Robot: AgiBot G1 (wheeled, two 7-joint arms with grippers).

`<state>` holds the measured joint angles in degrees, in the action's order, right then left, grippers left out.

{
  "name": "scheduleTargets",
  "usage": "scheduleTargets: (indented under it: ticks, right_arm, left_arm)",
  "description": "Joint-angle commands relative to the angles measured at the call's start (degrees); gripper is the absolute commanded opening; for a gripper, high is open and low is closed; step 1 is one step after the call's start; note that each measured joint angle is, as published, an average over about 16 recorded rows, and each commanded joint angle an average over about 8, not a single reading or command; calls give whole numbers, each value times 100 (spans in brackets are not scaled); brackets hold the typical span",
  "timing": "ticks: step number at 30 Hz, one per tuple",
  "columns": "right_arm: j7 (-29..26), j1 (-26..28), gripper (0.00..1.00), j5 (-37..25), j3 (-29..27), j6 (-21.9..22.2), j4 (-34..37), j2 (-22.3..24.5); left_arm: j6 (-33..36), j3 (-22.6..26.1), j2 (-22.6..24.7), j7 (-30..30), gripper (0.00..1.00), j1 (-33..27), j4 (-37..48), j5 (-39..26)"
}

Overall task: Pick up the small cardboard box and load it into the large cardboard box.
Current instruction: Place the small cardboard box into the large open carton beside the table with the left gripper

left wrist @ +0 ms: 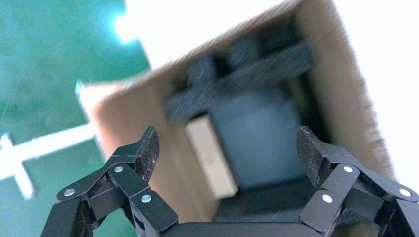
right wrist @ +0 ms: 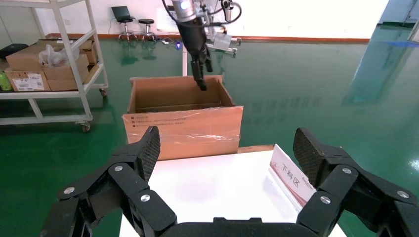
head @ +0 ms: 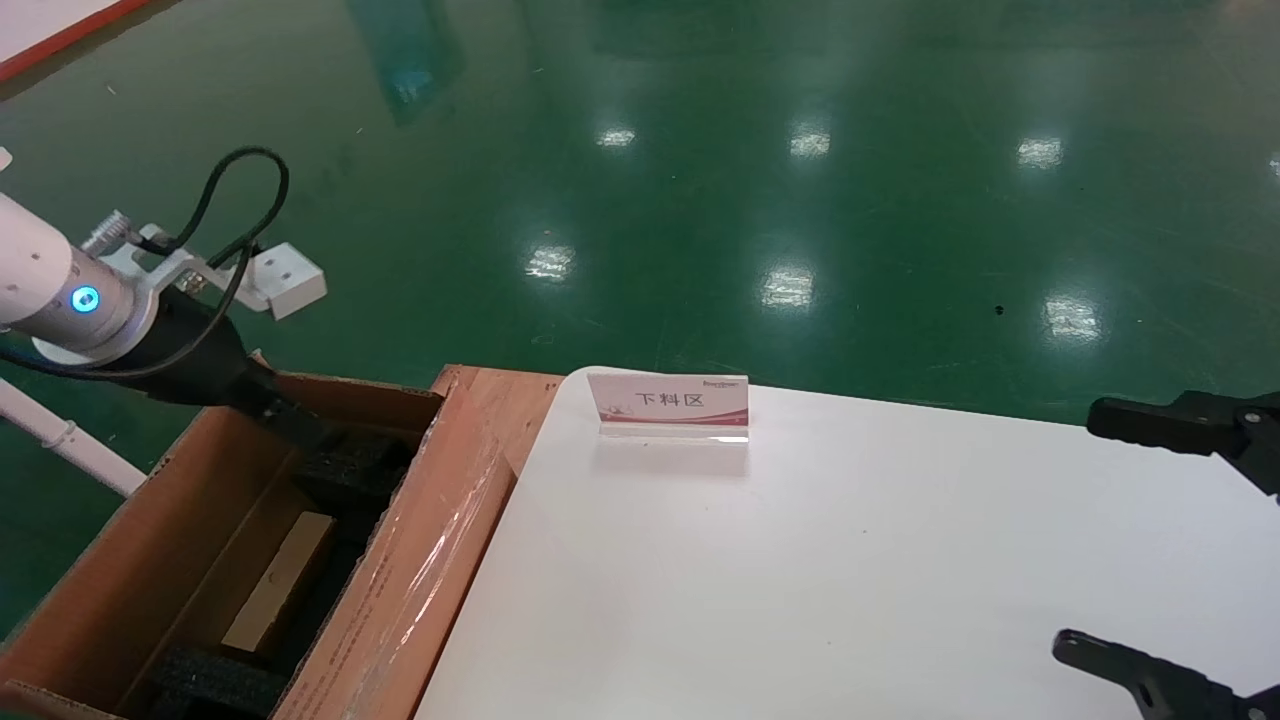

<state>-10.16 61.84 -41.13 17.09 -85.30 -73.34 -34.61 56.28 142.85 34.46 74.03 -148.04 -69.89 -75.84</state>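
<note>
The small cardboard box (head: 279, 582) lies inside the large cardboard box (head: 420, 560), along its left inner wall, with black foam (head: 350, 470) at either end. The left claw (left wrist: 228, 153) hangs above the carton's far end, fingers spread wide and empty — the small box sits below it, apart from both fingertips. The right claw (right wrist: 226, 150) hovers open over the table's (head: 850, 560) right edge, near a sign (head: 668, 403).

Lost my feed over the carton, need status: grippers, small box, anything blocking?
Left gripper open, above large cardboard box. Small cardboard box inside, against black foam. Right gripper open, idle over table. Nothing blocking.
</note>
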Motion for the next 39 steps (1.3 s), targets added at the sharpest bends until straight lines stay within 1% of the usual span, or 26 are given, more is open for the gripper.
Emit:
scheduleTargets:
  ticks: [1, 5, 8, 10, 12, 39]
  right_arm:
    - [0, 0, 100, 1, 1, 0, 0, 0]
    - [1, 0, 100, 0, 1, 1, 1, 1]
    - [1, 0, 100, -2, 1, 1, 2, 1]
    - [2, 0, 100, -2, 1, 2, 3, 1]
    - [3, 0, 100, -2, 2, 1, 4, 1]
    - [-11, -6, 100, -19, -23, -7, 0, -8]
  left_arm:
    - [-96, -109, -170, -101, 100, -248, -323, 56]
    - [-166, -215, -308, -147, 100, -433, -626, 114]
    - [-160, -350, -345, -204, 100, -422, -728, 153]
    - [-121, -551, -356, -300, 100, -308, -765, 208]
    - [-51, -854, -356, -448, 100, -107, -781, 288]
    - [1352, -6400, -163, -3205, 100, 3997, -588, 1746]
